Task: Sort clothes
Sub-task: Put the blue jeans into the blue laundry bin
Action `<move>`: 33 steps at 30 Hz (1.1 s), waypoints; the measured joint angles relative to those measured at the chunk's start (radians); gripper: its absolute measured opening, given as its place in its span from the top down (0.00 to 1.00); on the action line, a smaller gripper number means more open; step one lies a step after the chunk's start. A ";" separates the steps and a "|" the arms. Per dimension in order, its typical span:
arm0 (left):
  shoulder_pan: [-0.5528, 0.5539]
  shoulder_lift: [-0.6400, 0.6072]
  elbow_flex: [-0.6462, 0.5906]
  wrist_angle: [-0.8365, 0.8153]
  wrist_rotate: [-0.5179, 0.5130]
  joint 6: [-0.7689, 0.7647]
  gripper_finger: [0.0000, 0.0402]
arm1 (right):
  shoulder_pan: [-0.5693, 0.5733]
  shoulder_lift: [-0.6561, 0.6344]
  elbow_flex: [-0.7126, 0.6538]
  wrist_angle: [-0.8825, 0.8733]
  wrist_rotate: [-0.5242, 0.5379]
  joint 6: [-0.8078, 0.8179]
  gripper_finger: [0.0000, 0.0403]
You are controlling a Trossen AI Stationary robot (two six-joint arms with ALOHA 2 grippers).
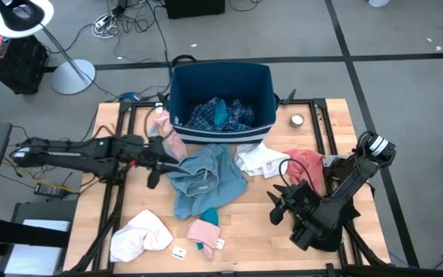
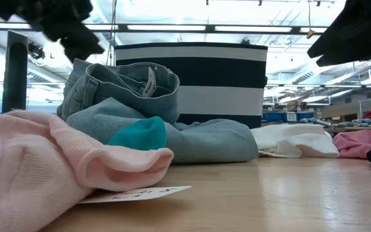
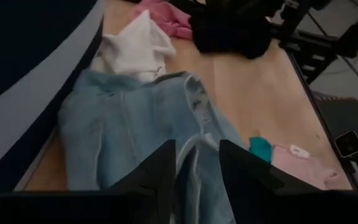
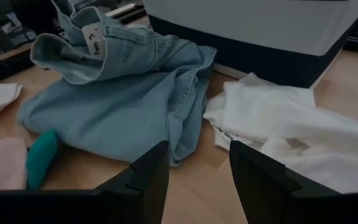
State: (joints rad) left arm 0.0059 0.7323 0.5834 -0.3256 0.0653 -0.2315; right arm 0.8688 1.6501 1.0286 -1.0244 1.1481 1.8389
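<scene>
A light blue-grey garment (image 1: 206,181) lies crumpled on the table's middle, in front of the dark blue bin (image 1: 264,77). The bin holds a blue plaid garment (image 1: 206,115) and a teal one. To the right lie a white garment (image 1: 258,160) and a salmon-red one (image 1: 310,161). My left gripper (image 3: 197,162) hangs open above the light blue garment's left edge (image 3: 135,137), with nothing between its fingers. My right gripper (image 4: 199,162) stands open over bare wood, near the white garment (image 4: 278,124); its fingers hold nothing.
A pink garment (image 1: 203,230) on a teal one (image 2: 140,135) and a white garment (image 1: 139,235) lie near the front edge. Another pink piece (image 1: 164,132) lies by the bin's left front corner. A small round tin (image 1: 297,120) sits right of the bin.
</scene>
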 joint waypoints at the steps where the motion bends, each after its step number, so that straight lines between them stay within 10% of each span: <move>1: 0.000 0.036 0.022 0.001 0.002 0.014 0.68 | 0.000 0.000 0.000 0.001 0.000 0.000 0.58; 23: -0.073 0.655 0.334 -0.120 0.236 0.015 0.68 | 0.001 0.000 0.000 0.016 0.000 -0.001 0.58; 33: -0.163 0.776 0.353 -0.141 0.127 -0.069 0.68 | 0.001 0.000 0.000 0.031 0.010 -0.002 0.58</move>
State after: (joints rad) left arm -0.1573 1.5086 0.9360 -0.4666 0.1927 -0.3001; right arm 0.8696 1.6501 1.0290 -0.9932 1.1579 1.8371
